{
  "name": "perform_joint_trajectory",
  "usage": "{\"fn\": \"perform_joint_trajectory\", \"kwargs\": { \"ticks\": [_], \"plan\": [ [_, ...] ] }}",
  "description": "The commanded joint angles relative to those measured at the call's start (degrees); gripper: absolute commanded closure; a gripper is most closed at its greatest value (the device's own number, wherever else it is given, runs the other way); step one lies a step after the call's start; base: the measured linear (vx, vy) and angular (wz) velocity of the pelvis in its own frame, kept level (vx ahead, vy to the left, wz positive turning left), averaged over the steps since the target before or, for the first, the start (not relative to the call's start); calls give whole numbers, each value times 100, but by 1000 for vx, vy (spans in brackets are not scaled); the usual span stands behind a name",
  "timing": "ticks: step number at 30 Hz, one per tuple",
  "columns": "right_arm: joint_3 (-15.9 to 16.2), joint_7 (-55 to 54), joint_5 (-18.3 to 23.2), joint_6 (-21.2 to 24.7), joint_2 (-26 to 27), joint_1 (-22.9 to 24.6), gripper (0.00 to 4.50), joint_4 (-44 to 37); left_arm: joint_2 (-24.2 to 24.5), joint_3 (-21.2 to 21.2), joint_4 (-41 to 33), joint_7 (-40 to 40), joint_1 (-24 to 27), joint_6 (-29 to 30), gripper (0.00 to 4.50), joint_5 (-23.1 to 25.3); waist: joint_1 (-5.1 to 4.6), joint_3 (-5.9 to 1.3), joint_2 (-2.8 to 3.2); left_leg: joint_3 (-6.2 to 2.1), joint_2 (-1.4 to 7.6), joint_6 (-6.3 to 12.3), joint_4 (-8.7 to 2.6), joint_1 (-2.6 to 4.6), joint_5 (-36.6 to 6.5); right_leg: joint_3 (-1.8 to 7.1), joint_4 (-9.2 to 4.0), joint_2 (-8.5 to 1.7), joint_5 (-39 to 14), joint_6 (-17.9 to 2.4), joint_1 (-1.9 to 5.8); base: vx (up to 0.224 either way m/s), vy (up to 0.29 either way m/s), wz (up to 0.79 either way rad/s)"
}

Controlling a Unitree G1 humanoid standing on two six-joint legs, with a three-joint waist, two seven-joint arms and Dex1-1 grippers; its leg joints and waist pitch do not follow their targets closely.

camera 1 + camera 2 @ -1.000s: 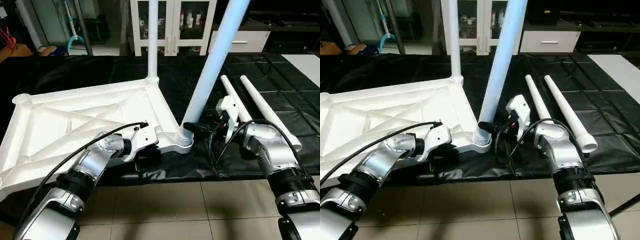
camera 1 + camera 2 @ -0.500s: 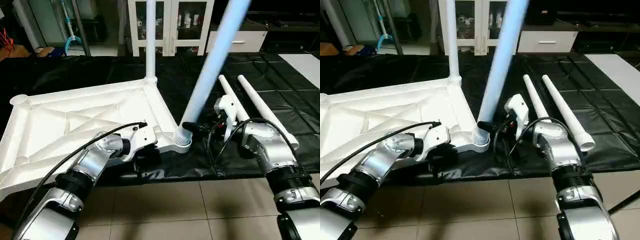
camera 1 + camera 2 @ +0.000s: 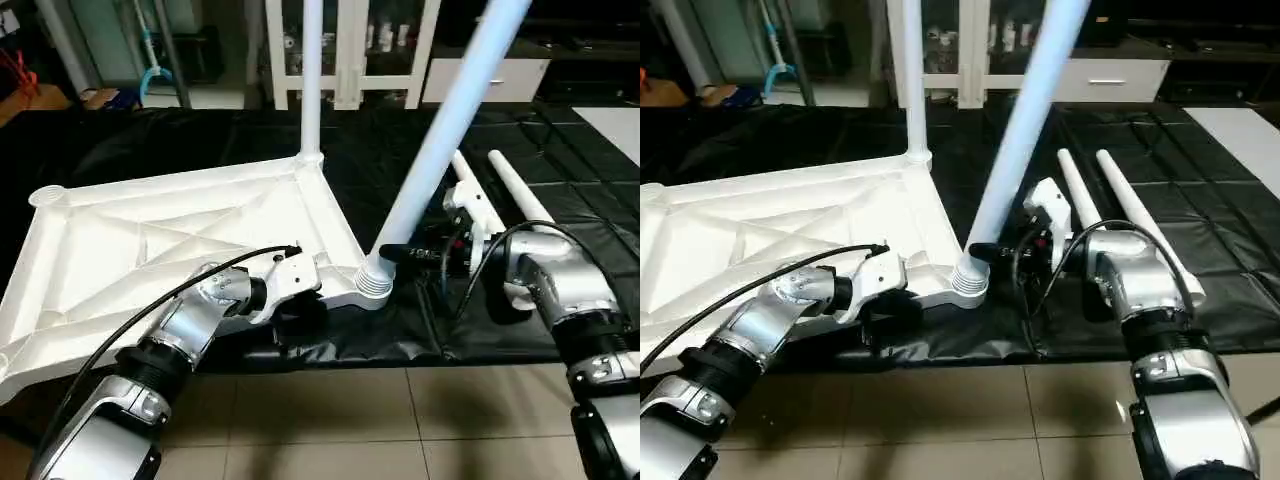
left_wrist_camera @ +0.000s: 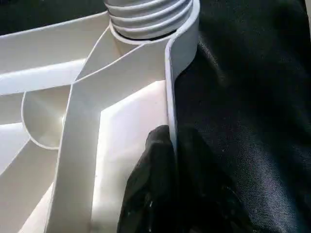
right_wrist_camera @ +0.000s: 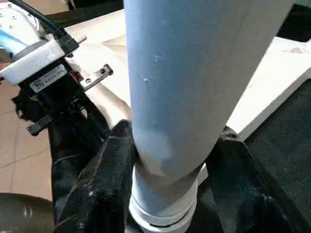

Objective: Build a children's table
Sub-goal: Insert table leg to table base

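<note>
The white plastic tabletop (image 3: 190,240) lies upside down on a black sheet (image 3: 560,160), its ribbed underside facing up and its near edge overhanging the sheet toward the tiled floor (image 3: 330,420). Each corner carries a round socket. The far corner socket (image 3: 310,158) holds a white leg (image 3: 311,70) standing upright. The near right corner socket (image 3: 374,285) holds the threaded end of a second leg (image 3: 445,140), which leans away to the right instead of standing straight; several rings of thread show above the socket rim, so it is not fully seated. The far left corner socket (image 3: 44,196) is an open ring with nothing in it.

The left gripper (image 4: 172,145) is pressed together on the tabletop's thin side wall just beside the near right socket, one black finger (image 4: 153,170) on the inner face and the other on the outer. The right gripper (image 5: 167,160) clasps the leaning leg low down, right above its thread, a black finger (image 5: 104,174) on either side of the tube.

Two more loose legs (image 3: 510,185) lie side by side on the sheet to the right of the tabletop, partly behind the right forearm. Beyond the sheet stands a white glass-door cabinet (image 3: 345,50).
</note>
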Motion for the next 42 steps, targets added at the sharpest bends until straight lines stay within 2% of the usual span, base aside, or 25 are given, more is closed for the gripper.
{"fn": "perform_joint_trajectory", "kwargs": {
  "ticks": [1, 5, 7, 12, 15, 18, 19, 21, 22, 24, 25, 27, 28, 29, 30, 31, 32, 34, 35, 36, 37, 39, 40, 41, 42],
  "plan": [
    [382, 195, -364, 193, -121, 125, 272, 278, 41, -115, 2, -22, 14, -10, 450, 129, 34, -231, -35, -146, 364, 75, -527, 94, -2047, 155, -348, -292, -1592, -1297, 88, 0, 0, 0],
    [402, 356, -339, 269, -169, 112, 272, 188, 54, -118, -30, -14, 31, 3, 450, 129, 78, -232, -48, -122, 368, 163, -506, 86, -1807, 157, -314, -283, -1290, -1394, 102, 0, 0, 0],
    [400, 443, -314, 321, -193, 72, 272, 159, 57, -114, -39, -13, 38, 3, 450, 123, 113, -236, -53, -106, 365, 195, -485, 102, -1760, 168, -310, -287, -1330, -1413, 93, 0, 0, 0],
    [408, 583, -337, 316, -294, -39, 272, 111, 66, -118, -45, 13, 43, -27, 450, 139, 164, -246, -54, -111, 363, 235, -471, 73, -1554, 158, -294, -295, -1345, -1370, 117, 0, 0, 0],
    [184, 347, -196, 271, -222, -101, 272, 42, -24, 4, -3, 286, -26, -105, 450, 129, 163, -238, -47, -113, 365, 217, -478, 74, -1572, 158, -301, -289, -1403, -1350, 112, 0, 0, 0],
    [-163, 74, 69, 320, -137, -189, 272, -78, -45, 225, -207, 268, -33, -104, 388, -143, 153, -244, -14, -128, 361, 151, -488, 82, -1698, 154, -308, -285, -1555, -1309, 107, 0, 0, 0],
    [-333, -70, 187, 331, -108, -270, 272, -69, -18, 315, -335, 185, -13, -142, 385, -274, 151, -252, -23, -124, 359, 155, -483, 78, -1652, 158, -307, -287, -1492, -1314, 113, 0, 0, 0],
    [-457, -181, 273, 338, -92, -347, 272, -54, 14, 385, -418, 134, -8, -216, 368, -364, 169, -305, 5, -123, 350, 195, -449, 55, -1273, 150, -242, -275, -957, -1414, 139, 0, 0, 0],
    [-558, -256, 343, 335, -81, -408, 272, -48, 27, 473, -502, 78, -1, -230, 360, -487, 191, -328, -4, -96, 350, 399, -391, 36, -768, 131, -163, -252, -181, -1562, 134, 0, 0, 0],
    [-714, -346, 468, 354, -65, -485, 272, -87, 50, 627, -686, -35, 32, -186, 349, -711, 209, -330, -14, -90, 341, 595, -355, 4, -487, 116, -108, -257, 120, -1657, 152, 0, 0, 0],
    [-834, -410, 573, 409, -37, -552, 272, -100, 71, 728, -798, -81, 49, -149, 343, -840, 223, -330, 7, -89, 343, 638, -350, 10, -430, 111, -92, -255, 172, -1686, 147, 0, 0, 0],
    [-925, -450, 661, 465, -13, -597, 272, -107, 83, 798, -882, -97, 70, -106, 325, -924, 237, -350, -5, -75, 332, 797, -307, 3, -184, 116, -53, -254, 425, -1734, 155, 0, 0, 0],
    [-1024, -505, 758, 518, 36, -630, 272, -118, 122, 830, -997, -132, 122, -78, 311, -973, 258, -354, -2, -74, 329, 964, -273, -6, 59, 108, -19, -252, 636, -1758, 147, 0, 0, 0],
    [-1094, -564, 822, 536, 80, -651, 272, -126, 135, 883, -1083, -144, 166, -48, 311, -1040, 265, -359, -1, -73, 328, 1015, -263, -5, 140, 111, -10, -253, 697, -1756, 147, 0, 0, 0],
    [-1220, -734, 910, 531, 204, -708, 272, -149, 141, 1097, -1219, -53, 225, 7, 311, -1231, 293, -365, 32, -75, 332, 1084, -243, 1, 260, 104, 2, -253, 744, -1750, 130, 0, 0, 0],
    [-1259, -811, 936, 513, 258, -741, 272, -153, 132, 1223, -1255, 23, 233, 29, 302, -1325, 285, -364, 18, -68, 325, 1105, -235, -18, 320, 108, 11, -253, 799, -1753, 136, 0, 0, 0],
    [-1275, -879, 944, 478, 304, -778, 272, -157, 121, 1383, -1280, 120, 215, 101, 302, -1453, 311, -382, 37, -67, 320, 1132, -211, -5, 388, 102, 23, -237, 856, -1754, 113, 0, 0, 0],
    [-1232, -931, 901, 396, 377, -854, 272, -188, 81, 1862, -1211, 584, 17, 216, 271, -1691, 338, -388, 22, -59, 306, 1122, -169, -39, 410, 99, 61, -214, 911, -1747, 90, 0, 0, 0],
    [-1087, -878, 790, 349, 408, -883, 272, -271, 18, 2321, -1185, 974, -217, 373, 271, -2004, 352, -385, 5, -57, 307, 1103, -175, -46, 344, 94, 57, -217, 815, -1734, 91, 0, 0, 0],
    [-1087, -878, 790, 349, 408, -883, 272, -271, 18, 2321, -1185, 974, -217, 373, 270, -2004, 384, -377, 19, -40, 305, 997, -167, -23, 126, 97, 48, -204, 597, -1751, 53, 0, 0, 0],
    [-937, -836, 661, 343, 400, -899, 272, -314, -40, 2603, -1207, 1210, -377, 505, 265, -2231, 399, -362, 25, -42, 317, 941, -178, -25, -3, 97, 31, -210, 420, -1741, 45, -51, -14, 1],
    [-376, -670, 99, 76, 324, -963, 272, -343, -234, 3092, -1620, 1370, -676, 965, 249, -3031, 417, -312, 23, -36, 329, 613, -215, -14, -487, 87, 4, -202, -221, -1687, 26, -51, -9, 1],
    [-225, -615, -33, 52, 319, -1024, 272, -329, -313, 3198, -1828, 1401, -756, 1105, 236, -3301, 431, -284, 55, -37, 337, 330, -245, 13, -831, 102, -34, -206, -540, -1634, 6, 0, 0, 0],
    [-108, -572, -119, 81, 335, -1134, 272, -293, -400, 3272, -2077, 1406, -823, 1248, 230, -3592, 431, -264, 40, -29, 343, 214, -264, 8, -1007, 112, -38, -205, -707, -1608, 16, 0, 0, 0],
    [-108, -572, -119, 81, 335, -1134, 272, -293, -400, 3272, -2077, 1406, -823, 1248, 230, -3592, 435, -262, 28, -32, 337, 189, -264, 3, -1047, 117, -49, -205, -767, -1572, 24, 0, 0, 0]
  ]
}}
